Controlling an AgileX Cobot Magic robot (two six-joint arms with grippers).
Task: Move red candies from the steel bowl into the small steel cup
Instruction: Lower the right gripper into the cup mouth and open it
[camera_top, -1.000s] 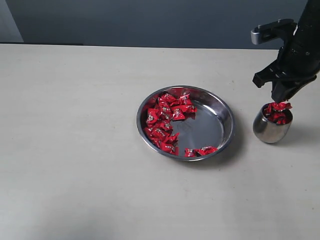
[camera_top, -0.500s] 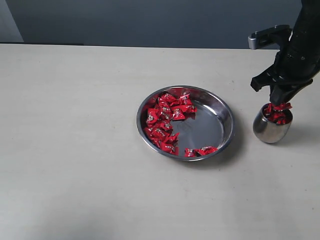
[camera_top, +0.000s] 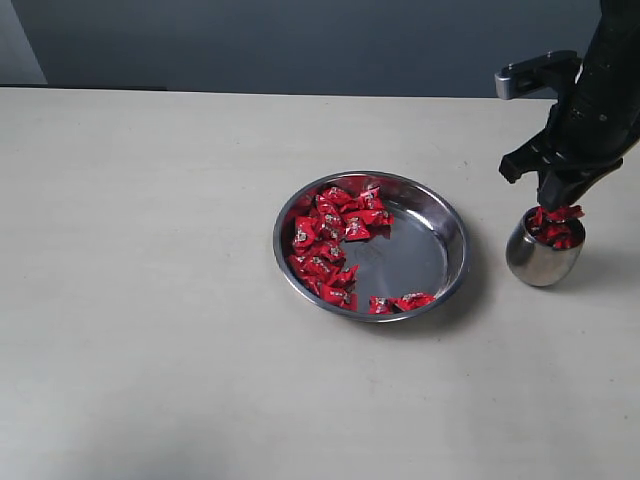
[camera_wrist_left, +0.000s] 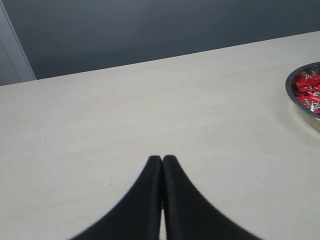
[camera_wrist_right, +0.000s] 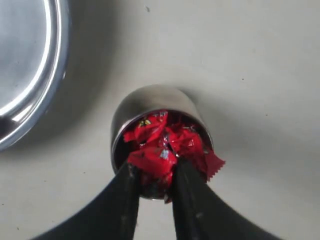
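The steel bowl (camera_top: 415, 250) sits mid-table with red candies (camera_top: 325, 240) heaped along its left side and a couple at the front rim. To its right stands the small steel cup (camera_top: 540, 262), piled to the brim with red candies (camera_wrist_right: 172, 136). My right gripper (camera_top: 558, 205) hangs just over the cup (camera_wrist_right: 150, 97). Its fingers (camera_wrist_right: 156, 167) are shut on a red candy (camera_wrist_right: 155, 161) at the top of the pile. My left gripper (camera_wrist_left: 162, 158) is shut and empty above bare table, with the bowl's rim (camera_wrist_left: 300, 102) far off to one side.
The bowl's rim (camera_wrist_right: 30, 60) lies close beside the cup in the right wrist view. A dark wall runs behind the table's far edge (camera_top: 250, 92). The tabletop (camera_top: 130, 300) is pale and plain.
My right arm has shifted slightly left and lowered a little over the cup, the candy still between its fingers. Bowl, cup and left gripper have not moved.
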